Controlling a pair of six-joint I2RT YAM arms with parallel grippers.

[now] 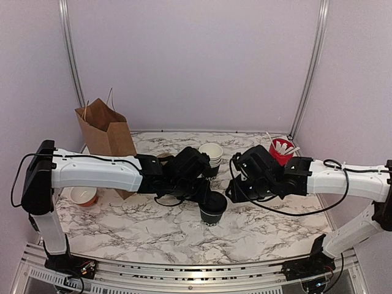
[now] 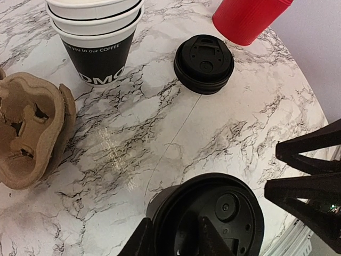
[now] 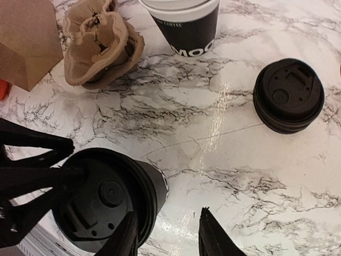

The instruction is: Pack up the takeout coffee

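One lidded cup point(image 1: 213, 215) sits just under the left gripper point(image 2: 176, 242).

lidded black cup point(image 1: 213, 208): one
open black cups point(image 2: 98, 37): one nested stack, three rims showing
loose black lids point(image 2: 203, 63): one short stack, number unclear
red cup point(image 1: 281, 153): one
white stirrers point(image 1: 285, 146): several, too small to count
brown paper bag point(image 1: 105, 128): one
pulp cup carriers point(image 3: 101, 45): apparently two, nested
small bowl point(image 1: 82, 196): one
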